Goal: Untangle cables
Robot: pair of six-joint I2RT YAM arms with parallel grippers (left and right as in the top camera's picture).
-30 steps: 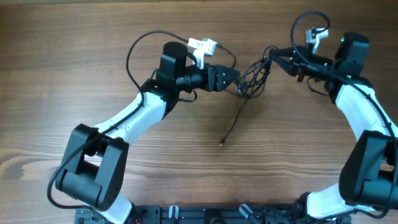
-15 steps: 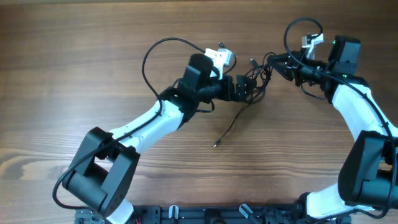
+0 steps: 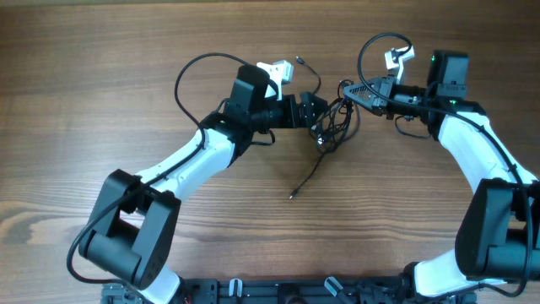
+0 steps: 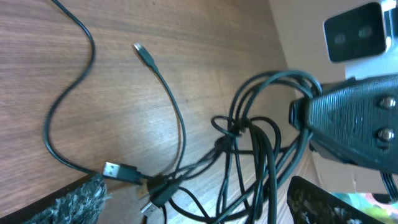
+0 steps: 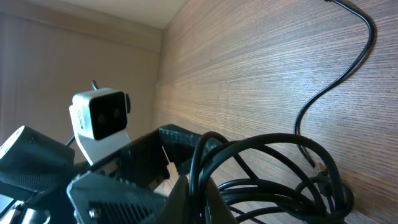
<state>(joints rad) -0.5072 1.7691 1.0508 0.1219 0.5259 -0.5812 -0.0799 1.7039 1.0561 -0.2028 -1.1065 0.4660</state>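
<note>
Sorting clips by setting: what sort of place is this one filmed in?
Probably a robotics lab or data-collection bench. A wood-grain table has a white-and-black left arm and right arm mounted at its near edge. A knot of thin black cables lies between them.

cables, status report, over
Left claw open beside the cables. Right claw shut on the cables' loops. Bundle knotted, one end trailing loose. Nothing else in the way.

Left hand (image 3: pixel 318 116) spread wide, right hand (image 3: pixel 349 91) pinched closed, tips close together.
</note>
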